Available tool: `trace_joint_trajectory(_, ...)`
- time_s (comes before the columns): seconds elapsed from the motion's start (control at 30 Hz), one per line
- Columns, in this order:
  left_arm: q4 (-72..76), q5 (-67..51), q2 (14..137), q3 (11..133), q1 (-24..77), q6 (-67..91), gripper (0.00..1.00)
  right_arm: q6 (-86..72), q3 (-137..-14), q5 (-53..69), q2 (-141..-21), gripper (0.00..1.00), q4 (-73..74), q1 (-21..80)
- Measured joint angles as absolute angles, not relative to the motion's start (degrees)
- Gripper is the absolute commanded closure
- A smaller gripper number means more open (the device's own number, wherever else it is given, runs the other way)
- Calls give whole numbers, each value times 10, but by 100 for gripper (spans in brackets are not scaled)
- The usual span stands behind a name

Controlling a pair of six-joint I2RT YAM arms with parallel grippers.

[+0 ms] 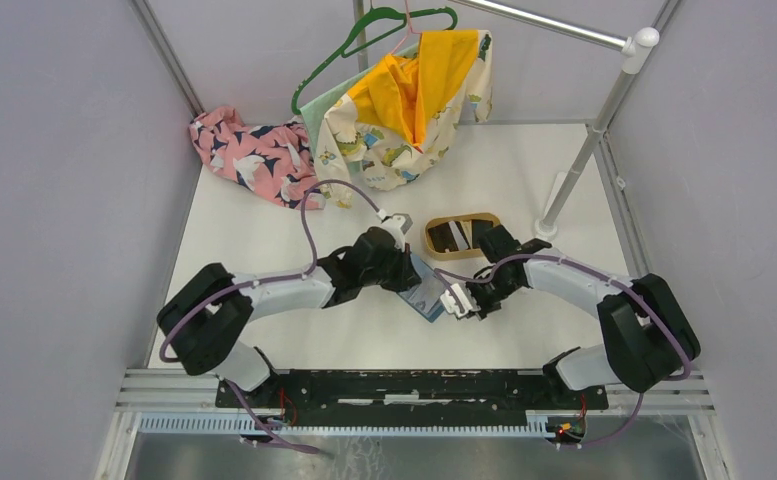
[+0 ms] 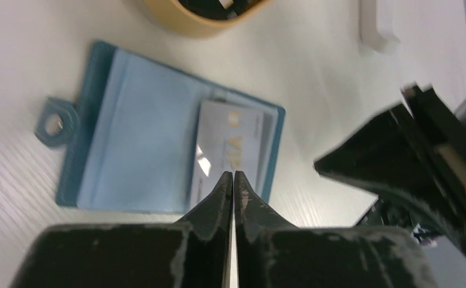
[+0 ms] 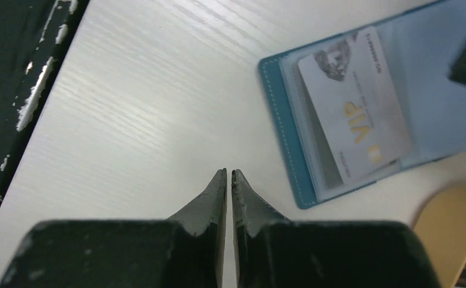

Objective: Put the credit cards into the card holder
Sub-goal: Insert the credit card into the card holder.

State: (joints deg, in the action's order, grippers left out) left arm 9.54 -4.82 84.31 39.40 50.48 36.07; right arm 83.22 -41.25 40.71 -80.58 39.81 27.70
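Note:
The teal card holder (image 1: pixel 426 290) lies open on the table between my two grippers. In the left wrist view it (image 2: pixel 140 138) shows pale blue pockets and a snap tab (image 2: pixel 55 122). A pale VIP credit card (image 2: pixel 227 150) sits in its right-hand pocket and also shows in the right wrist view (image 3: pixel 356 114). My left gripper (image 2: pixel 234 175) is shut and empty, its tips over the card's near edge. My right gripper (image 3: pixel 228 174) is shut and empty over bare table beside the holder's edge (image 3: pixel 290 138). More cards (image 1: pixel 451 237), dark and pale, lie in the wooden tray.
The oval tan wooden tray (image 1: pixel 461 235) stands just behind the card holder, close to the right arm. Clothes (image 1: pixel 249 150) and hangers (image 1: pixel 404 90) lie at the back. A white rack pole (image 1: pixel 589 150) with its foot (image 1: pixel 554 215) stands at the back right.

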Motion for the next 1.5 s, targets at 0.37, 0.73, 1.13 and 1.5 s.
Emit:
trace_joint_trajectory(0.37,-20,-1,986,531,476,293,98,873,-389,370,-814,91,349,325)
trace_joint_trajectory(0.73,-29,-50,1025,557,476,275,98,821,-385,303,-827,91,268,345)
trace_joint_trajectory(1.13,-13,-110,1035,556,472,273,98,759,-382,231,-830,90,200,348)
trace_joint_trajectory(1.5,11,-138,1044,554,470,277,96,716,-376,189,-830,87,168,338)
